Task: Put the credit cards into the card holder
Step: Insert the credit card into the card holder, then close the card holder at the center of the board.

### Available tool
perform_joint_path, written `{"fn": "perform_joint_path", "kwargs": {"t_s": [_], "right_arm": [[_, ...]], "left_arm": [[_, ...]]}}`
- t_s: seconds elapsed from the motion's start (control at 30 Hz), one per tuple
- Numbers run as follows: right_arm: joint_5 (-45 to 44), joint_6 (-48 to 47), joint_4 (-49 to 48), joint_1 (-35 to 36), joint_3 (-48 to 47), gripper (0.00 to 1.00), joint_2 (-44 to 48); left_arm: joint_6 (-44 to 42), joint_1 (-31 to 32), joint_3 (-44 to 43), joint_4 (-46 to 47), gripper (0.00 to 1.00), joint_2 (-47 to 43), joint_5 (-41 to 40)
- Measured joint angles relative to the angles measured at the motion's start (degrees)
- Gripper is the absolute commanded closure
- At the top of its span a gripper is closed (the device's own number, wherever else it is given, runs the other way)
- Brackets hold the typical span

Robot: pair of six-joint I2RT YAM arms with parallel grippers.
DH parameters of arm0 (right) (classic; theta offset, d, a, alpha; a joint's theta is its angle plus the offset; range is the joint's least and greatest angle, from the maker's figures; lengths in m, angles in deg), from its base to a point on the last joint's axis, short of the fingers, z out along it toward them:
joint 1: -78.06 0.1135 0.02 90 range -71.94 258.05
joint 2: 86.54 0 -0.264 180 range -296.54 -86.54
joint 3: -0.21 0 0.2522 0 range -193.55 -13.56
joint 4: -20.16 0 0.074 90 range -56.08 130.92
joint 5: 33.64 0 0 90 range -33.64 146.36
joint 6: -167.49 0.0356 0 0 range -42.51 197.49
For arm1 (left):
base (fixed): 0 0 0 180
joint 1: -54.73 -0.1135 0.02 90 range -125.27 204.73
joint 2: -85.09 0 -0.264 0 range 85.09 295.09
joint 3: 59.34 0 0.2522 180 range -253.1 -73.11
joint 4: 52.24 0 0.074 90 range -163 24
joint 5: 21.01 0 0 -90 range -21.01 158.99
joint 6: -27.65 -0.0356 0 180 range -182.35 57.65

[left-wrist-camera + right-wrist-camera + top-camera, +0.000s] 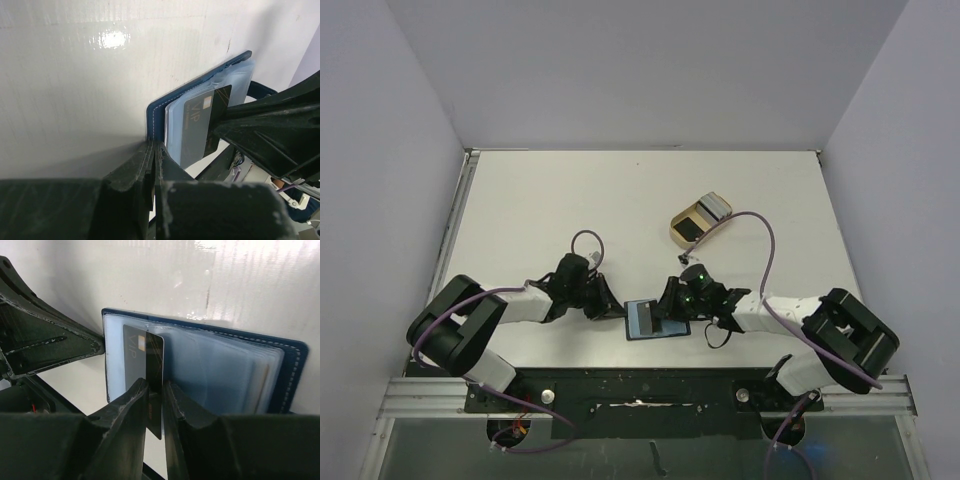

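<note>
The card holder (648, 320) lies open near the table's front middle, navy outside with pale blue clear sleeves (220, 365). My left gripper (612, 308) is shut on its left edge, seen pinching the navy cover (156, 120) in the left wrist view (154, 147). My right gripper (670, 305) is slightly open at a black credit card (150, 352) marked VIP. The card lies tilted, face up, its far end partly inside a clear sleeve (202, 122). Two more credit cards, one black (692, 226) and one pale (718, 207), lie in the tan dish.
The tan oval dish (677, 232) sits behind and to the right of the card holder. The right arm's purple cable (770, 250) loops above the table near the dish. White walls enclose the table on three sides.
</note>
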Motion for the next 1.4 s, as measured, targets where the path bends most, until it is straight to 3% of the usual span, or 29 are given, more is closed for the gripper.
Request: {"fn": "perform_joint_path", "kwargs": {"t_s": [0.23, 0.43, 0.83, 0.9, 1.07, 1.23, 1.4], "right_arm": [[-0.3, -0.2, 1.5, 2.0, -2.8, 0.77, -2.9], [-0.7, -1.4, 4.8, 2.7, -6.0, 0.45, -3.6], [-9.4, -5.1, 23.8, 3.2, -9.9, 0.21, 9.4], [-10.6, -5.1, 25.6, 3.1, -9.7, 0.13, 10.8], [-11.5, -4.7, 26.4, 1.2, -7.1, 0.12, 12.4], [-12.5, -4.8, 27.4, -1.2, -4.1, 0.21, 12.5], [-14.1, -6.8, 28.6, -2.9, -4.1, 0.22, 13.3]], "left_arm": [[2.1, 1.1, 1.0, 0.9, 1.0, -0.6, -0.6], [3.3, 1.4, 1.5, 1.0, 1.0, -1.2, -1.6], [3.7, 1.3, 2.1, 0.0, 1.0, -2.8, -3.2], [3.7, 1.2, 2.1, -0.2, 0.9, -3.0, -3.3], [4.1, 1.2, 2.2, -0.4, 0.72, -4.6, -2.8], [5.2, 1.2, 2.7, 1.2, 0.66, -5.6, -1.6], [5.9, 1.4, 3.4, 2.1, 0.65, -4.8, -1.4]]}}
